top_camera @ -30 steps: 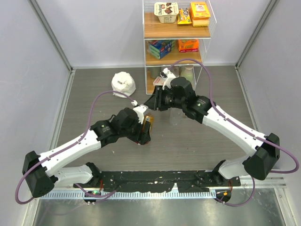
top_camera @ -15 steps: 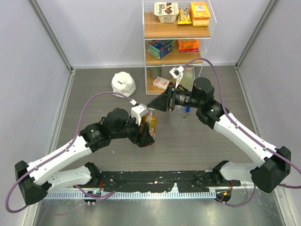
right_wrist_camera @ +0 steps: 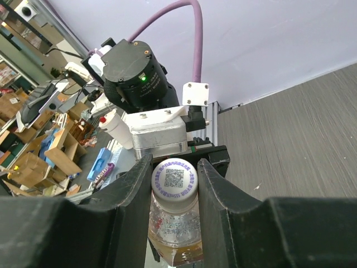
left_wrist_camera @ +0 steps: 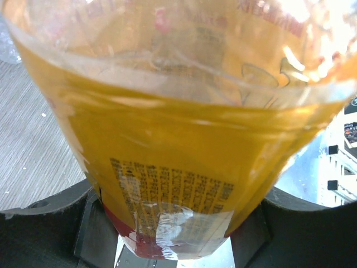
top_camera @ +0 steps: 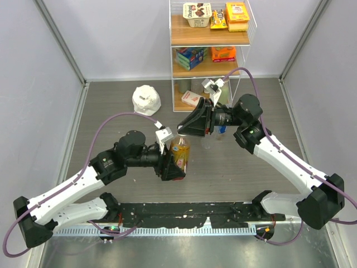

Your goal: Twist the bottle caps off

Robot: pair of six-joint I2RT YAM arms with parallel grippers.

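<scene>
My left gripper (top_camera: 174, 165) is shut on the lower body of the amber bottle (top_camera: 179, 152) with the red-and-gold label, holding it upright near the table's middle. In the left wrist view the bottle (left_wrist_camera: 184, 145) fills the frame between my left gripper's (left_wrist_camera: 175, 229) dark fingers (left_wrist_camera: 44, 229). Its white cap (right_wrist_camera: 174, 181), printed with a QR code, sits between the jaws of my right gripper (right_wrist_camera: 174, 169), which press on both sides of it. From above, my right gripper (top_camera: 182, 130) reaches in from the right at the bottle's top. A clear bottle (top_camera: 207, 139) stands just behind, partly hidden.
A wire shelf (top_camera: 209, 44) with snack boxes stands at the back, a pale green bottle (top_camera: 223, 89) at its foot. A white lumpy bag (top_camera: 146, 99) lies at the back left. A bit of blue (top_camera: 222, 129) shows under my right arm.
My left arm has lifted and turned the amber bottle. My right arm has risen and turned, and its jaws now sit on the cap.
</scene>
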